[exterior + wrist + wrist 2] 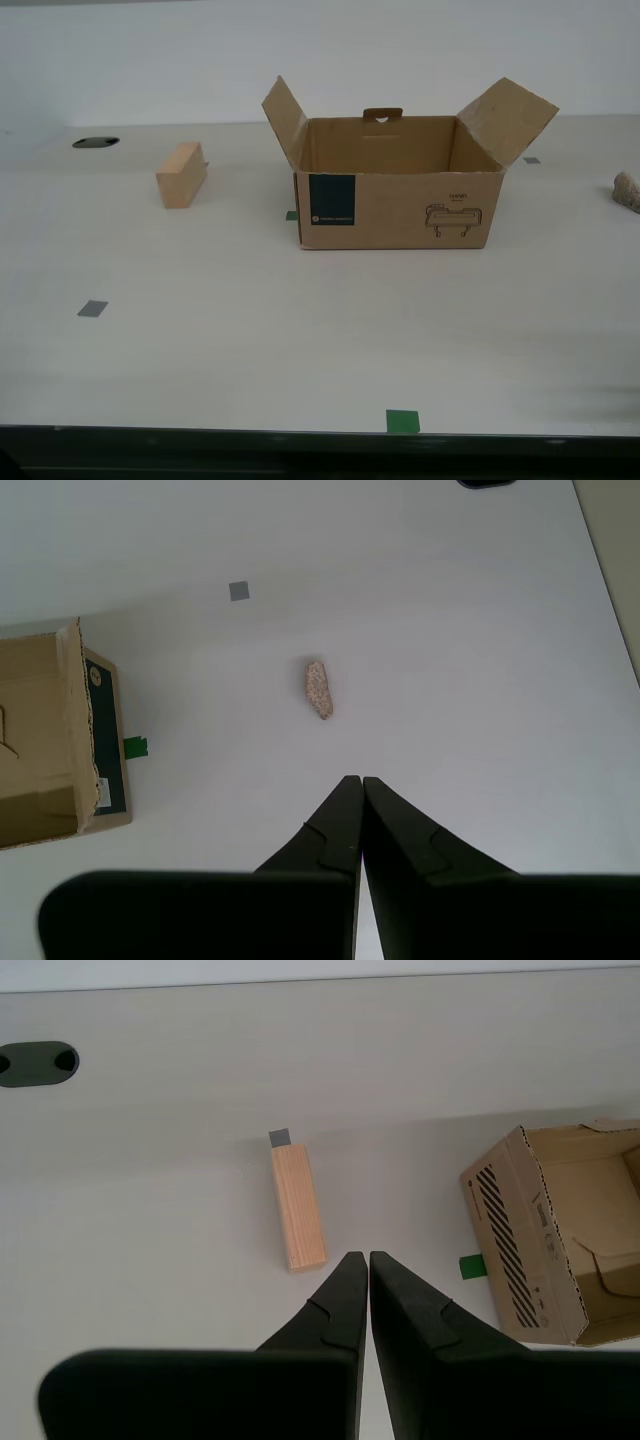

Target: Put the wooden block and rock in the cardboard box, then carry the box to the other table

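a: exterior view, and the table (300,350) is wide open: grey tape (92,308) and green tape (403,421) toward its dark front edge, a black grommet hole (96,142) at the back.

b: the cardboard box (400,205)?

a: mid-table, flaps up, nothing visible inside. the wooden block (181,175) lies apart on one side, the rock (627,191) well off on the other.

b: tools?

a: my second gripper (360,1260) hovers by the block, jaws together, holding nothing. my first gripper (354,782) above the rock, likewise closed.

My first tool (361,780) and my second tool (361,1256) both hang high, fingertips pressed together, holding nothing.
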Controlling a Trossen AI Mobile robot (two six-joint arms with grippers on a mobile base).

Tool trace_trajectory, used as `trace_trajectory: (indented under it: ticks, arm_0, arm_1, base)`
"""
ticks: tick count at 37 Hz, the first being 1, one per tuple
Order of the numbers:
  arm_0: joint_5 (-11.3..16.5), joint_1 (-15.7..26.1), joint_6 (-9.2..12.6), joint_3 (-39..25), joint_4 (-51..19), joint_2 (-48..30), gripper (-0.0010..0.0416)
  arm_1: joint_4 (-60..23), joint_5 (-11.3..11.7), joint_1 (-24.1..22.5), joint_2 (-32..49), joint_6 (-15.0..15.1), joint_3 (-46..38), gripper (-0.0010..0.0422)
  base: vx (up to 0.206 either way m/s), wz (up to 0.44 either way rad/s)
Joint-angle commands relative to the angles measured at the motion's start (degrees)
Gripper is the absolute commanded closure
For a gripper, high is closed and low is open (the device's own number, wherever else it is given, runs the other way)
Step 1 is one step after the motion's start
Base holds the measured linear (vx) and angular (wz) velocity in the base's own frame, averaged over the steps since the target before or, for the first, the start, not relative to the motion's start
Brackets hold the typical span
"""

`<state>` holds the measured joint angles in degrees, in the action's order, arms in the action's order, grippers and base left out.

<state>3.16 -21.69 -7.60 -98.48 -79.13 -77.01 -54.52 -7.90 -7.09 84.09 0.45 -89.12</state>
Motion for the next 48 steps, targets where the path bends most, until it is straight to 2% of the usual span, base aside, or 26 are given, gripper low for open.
trace_trajectory:
  ticks: [1,13,29,48]
  arm_0:
    - [0.22,0.00,-0.09,-0.04,0.09,0.04,0.0406]
    - [0.26,0.02,0.13,-0.02,0.87,0.04,0.0406]
    - [0.26,0.04,1.14,-0.02,0.90,0.04,0.0403]
    - [0.24,0.04,1.88,-0.02,1.86,0.04,0.0403]
  arm_1:
    - [-0.13,-0.35,-0.04,-0.02,0.24,-0.02,0.0412]
    - [-0.04,-0.33,-0.07,0.00,0.24,-0.02,0.0403]
    - [0.07,-0.33,-0.09,0.00,0.00,-0.02,0.0280]
    - [0.20,-0.33,-0.09,0.00,0.00,-0.02,0.0163]
  base:
    - [0.000,0.000]
    - [0.000,0.000]
    - [0.000,0.000]
    - [0.000,0.000]
